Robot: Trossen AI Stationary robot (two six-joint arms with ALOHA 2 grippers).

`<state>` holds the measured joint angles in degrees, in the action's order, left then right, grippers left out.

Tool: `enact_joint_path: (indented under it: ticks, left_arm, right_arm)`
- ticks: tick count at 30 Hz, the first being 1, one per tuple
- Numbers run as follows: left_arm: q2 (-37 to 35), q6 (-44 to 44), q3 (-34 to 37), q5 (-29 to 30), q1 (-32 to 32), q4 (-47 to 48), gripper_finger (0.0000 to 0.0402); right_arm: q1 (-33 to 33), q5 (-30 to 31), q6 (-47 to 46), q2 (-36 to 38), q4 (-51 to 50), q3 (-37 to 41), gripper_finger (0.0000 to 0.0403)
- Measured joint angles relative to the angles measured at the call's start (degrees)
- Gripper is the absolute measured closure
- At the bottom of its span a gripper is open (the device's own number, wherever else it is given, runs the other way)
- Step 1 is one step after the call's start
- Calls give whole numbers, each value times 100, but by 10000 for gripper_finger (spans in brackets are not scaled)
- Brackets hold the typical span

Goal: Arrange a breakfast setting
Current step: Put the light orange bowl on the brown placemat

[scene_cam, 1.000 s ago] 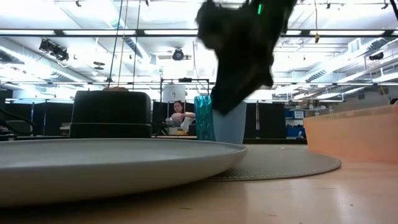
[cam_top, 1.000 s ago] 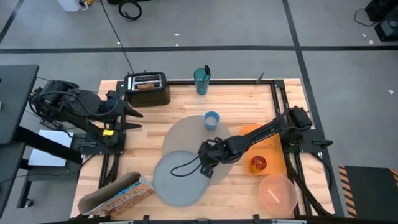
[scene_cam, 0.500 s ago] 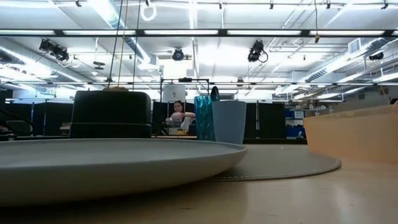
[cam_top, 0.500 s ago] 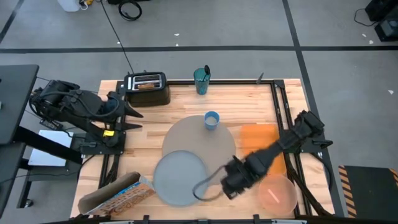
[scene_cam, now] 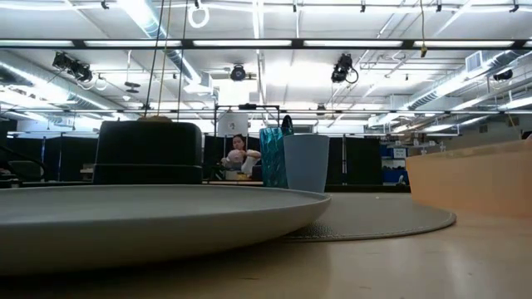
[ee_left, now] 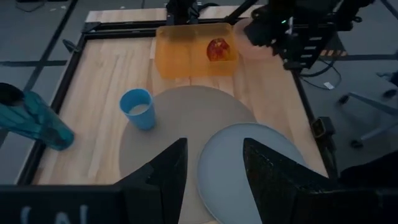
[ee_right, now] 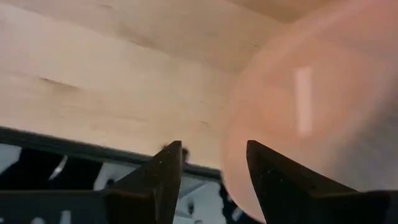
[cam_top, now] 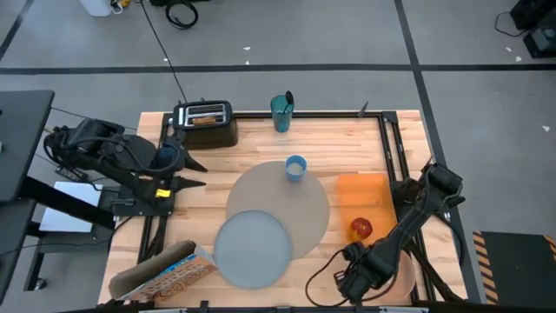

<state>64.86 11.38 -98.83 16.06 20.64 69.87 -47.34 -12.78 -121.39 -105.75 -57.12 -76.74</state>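
While the bowl sits unplaced: the translucent pink bowl (cam_top: pixel 391 269) lies at the table's near right corner, off the placemat (cam_top: pixel 280 207).
Pincer: right gripper (ee_right: pixel 208 168) hangs just beside the bowl's rim, fingers parted, holding nothing.
Direction: the bowl lies to the gripper's right, toward the table edge.
Nearer arm: the right; left gripper (cam_top: pixel 193 171) waits open, well apart.
Room: the table edge is close; open wood lies toward the grey plate (cam_top: pixel 253 248).

Your right gripper (cam_top: pixel 354 283) sits low at the table's (cam_top: pixel 261 143) near edge, arm stretched forward along the table's right side, fingers (ee_right: pixel 165 171) parted, nothing between them. Your left gripper (cam_top: pixel 193 172) waits just inside the table's left edge, fingers (ee_left: pixel 163 171) apart, empty.
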Motion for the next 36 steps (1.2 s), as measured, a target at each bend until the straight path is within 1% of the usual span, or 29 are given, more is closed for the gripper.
enact_joint_path:
  ticks: [3,6,14,23,27,30,33,36]
  left_arm:
    - [14,42,0,-13,130,-3,237]
    - [0,156,0,-14,283,-3,237]
    - [0,236,0,-11,642,-1,237]
    - [0,105,0,-7,663,-1,237]
    - [0,90,0,-7,663,4,237]
    - [-8,85,0,-7,661,48,237]
    - [-13,85,0,-7,661,52,237]
    - [-13,81,0,-7,661,52,237]
  right_arm:
    - [26,22,-176,0,149,312,225]
    - [29,23,-338,0,143,451,244]
    - [65,-66,-360,0,399,455,312]
    - [142,-130,-388,0,659,455,383]
    - [186,-382,-446,0,921,445,388]
    - [221,-661,-419,0,1172,285,380]
    - [283,-880,-326,0,1282,-20,376]
    - [396,-835,34,0,1320,-477,384]
